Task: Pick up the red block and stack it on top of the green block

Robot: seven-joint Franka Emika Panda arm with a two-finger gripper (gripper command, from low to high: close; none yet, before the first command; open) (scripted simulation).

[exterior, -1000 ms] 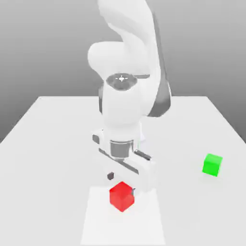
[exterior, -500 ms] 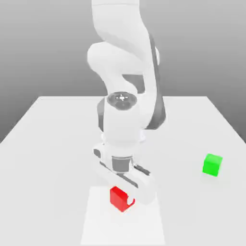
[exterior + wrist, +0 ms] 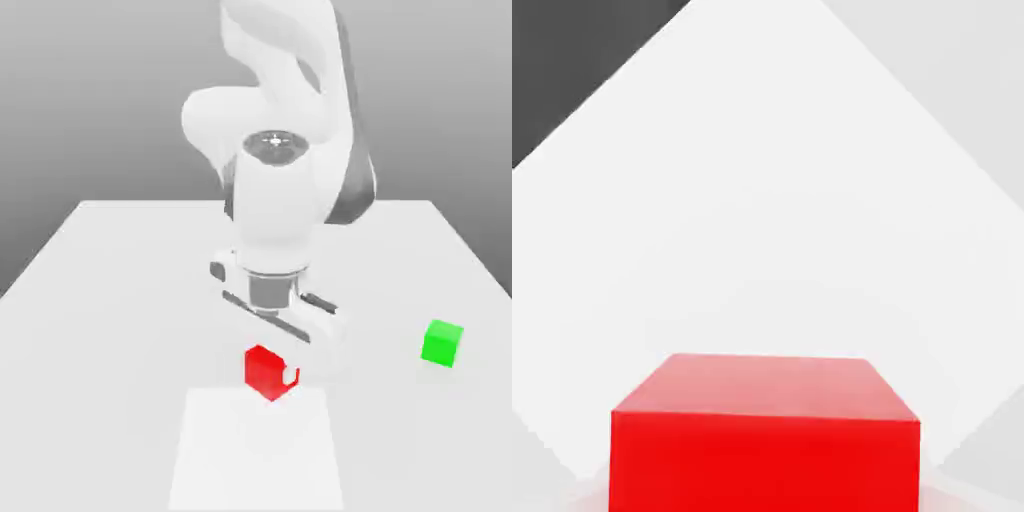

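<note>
The red block point(image 3: 264, 369) hangs a little above the table, held between the fingers of my gripper point(image 3: 272, 374), which is shut on it. One white fingertip point(image 3: 291, 377) shows at the cube's side toward the exterior view's right. The hand view has the red block point(image 3: 766, 440) close up, its top face and one side visible, with the pale table below. The green block point(image 3: 442, 343) rests on the table well off to the exterior view's right, apart from the arm.
The white table point(image 3: 120, 300) spreads around the arm. A brighter white rectangular patch point(image 3: 255, 450) lies on it just in front of the lifted cube. The arm's bulky body point(image 3: 280, 200) rises behind the gripper.
The gripper came down around the red block, shut on it, and has lifted it up off the white patch and slightly toward the exterior view's right. The green block has not moved.
</note>
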